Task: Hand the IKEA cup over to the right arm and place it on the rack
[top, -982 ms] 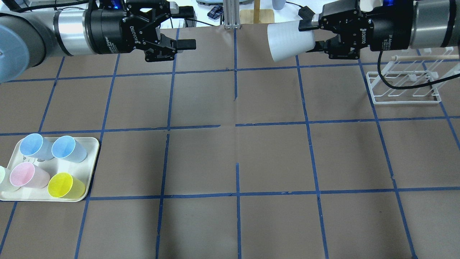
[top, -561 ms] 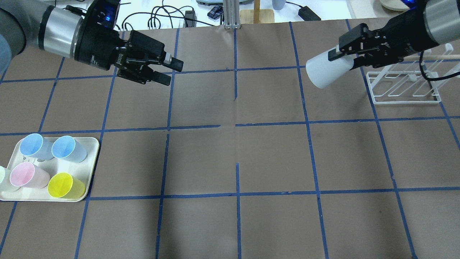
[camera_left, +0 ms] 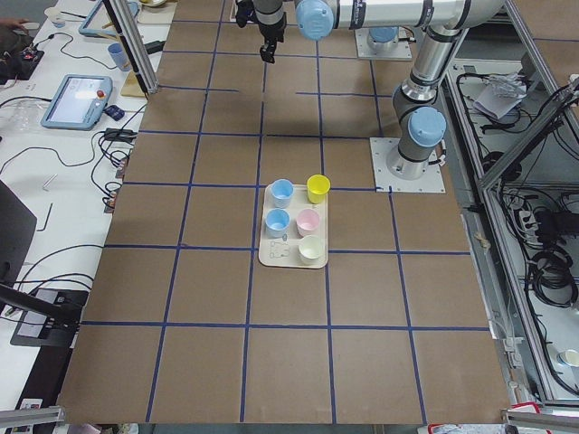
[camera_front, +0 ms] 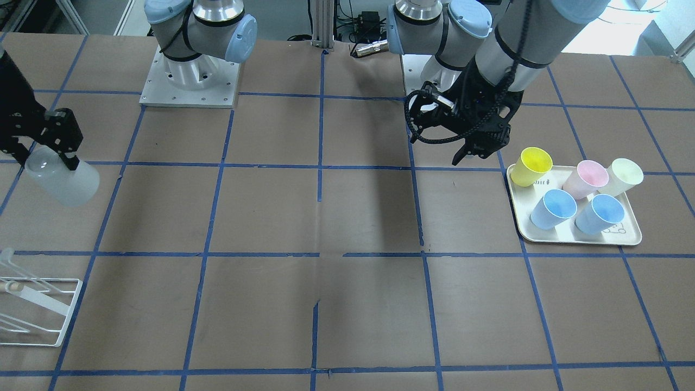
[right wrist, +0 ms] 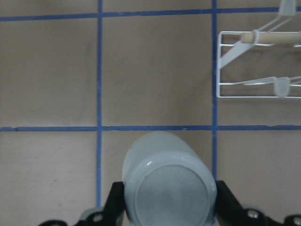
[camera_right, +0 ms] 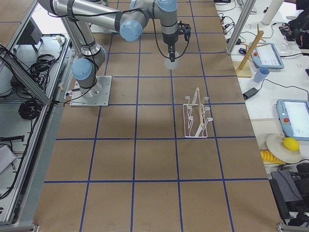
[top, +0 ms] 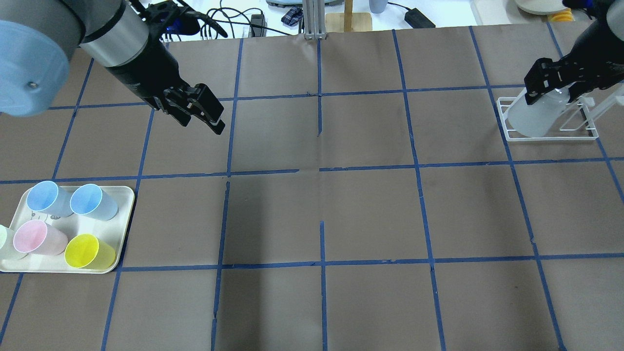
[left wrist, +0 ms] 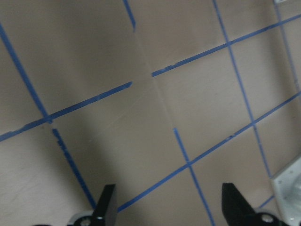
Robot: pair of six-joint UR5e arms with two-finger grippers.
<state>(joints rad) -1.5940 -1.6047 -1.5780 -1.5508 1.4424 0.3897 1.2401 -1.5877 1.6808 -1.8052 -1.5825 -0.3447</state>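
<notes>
The pale grey IKEA cup [top: 529, 119] hangs mouth down in my right gripper [top: 543, 95], which is shut on its base end. In the right wrist view the cup's rounded base [right wrist: 167, 188] fills the space between the fingers [right wrist: 117, 202]. The front view shows the cup [camera_front: 65, 179] held in the air, on the robot's side of the white wire rack [camera_front: 32, 309] and apart from it. The rack [top: 551, 138] sits at the table's right end and is empty. My left gripper [top: 210, 117] is open and empty over the left half of the table, pointing down.
A cream tray [top: 124, 195] at the front left holds two blue, a pink, a yellow and a pale green cup. In the front view the tray [camera_front: 575, 236] lies just beside the left gripper [camera_front: 473, 156]. Cables and a wooden stand lie beyond the table's far edge.
The right arm has swung the cup right and down towards the rack, turning it mouth down. The left gripper, open and empty, has moved left and tilted downward.
</notes>
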